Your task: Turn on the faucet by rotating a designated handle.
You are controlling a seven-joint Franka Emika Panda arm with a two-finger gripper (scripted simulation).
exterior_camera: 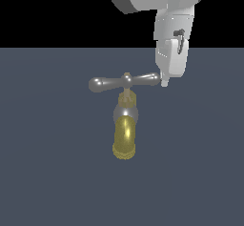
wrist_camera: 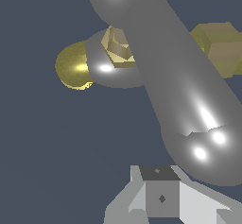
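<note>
Nearest the exterior camera, the faucet (exterior_camera: 125, 125) points its brass-yellow spout (exterior_camera: 125, 141) forward over the dark grey floor (exterior_camera: 47, 172). Behind the spout, a silver collar (exterior_camera: 126, 113) and short brass stem carry the handle (exterior_camera: 125, 82), 1 silver crossbar lying level. Beyond the handle's end on the exterior view's right, the white gripper (exterior_camera: 164, 82) hangs with its fingertip just beside the bulb; whether it is released or clenched cannot be told. No containers appear.
</note>
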